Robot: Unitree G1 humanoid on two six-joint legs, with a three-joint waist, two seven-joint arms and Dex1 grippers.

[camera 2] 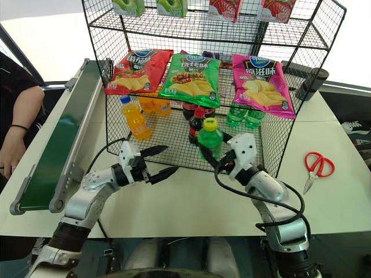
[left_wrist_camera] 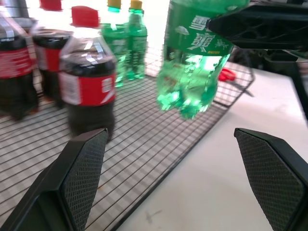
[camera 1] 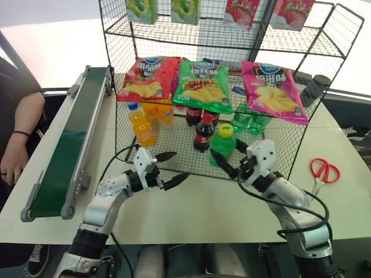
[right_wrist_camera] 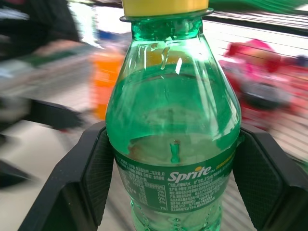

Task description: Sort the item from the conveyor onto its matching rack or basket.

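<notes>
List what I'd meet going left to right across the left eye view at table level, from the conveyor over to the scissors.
Conveyor → left gripper, fingers open → green soda bottle held in the right gripper → red-handled scissors.

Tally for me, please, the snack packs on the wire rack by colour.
Red chip bag: 1
Green chip bag: 1
Pink chip bag: 1
Green hanging packets: 2
Red hanging packets: 2
Total: 7
</notes>
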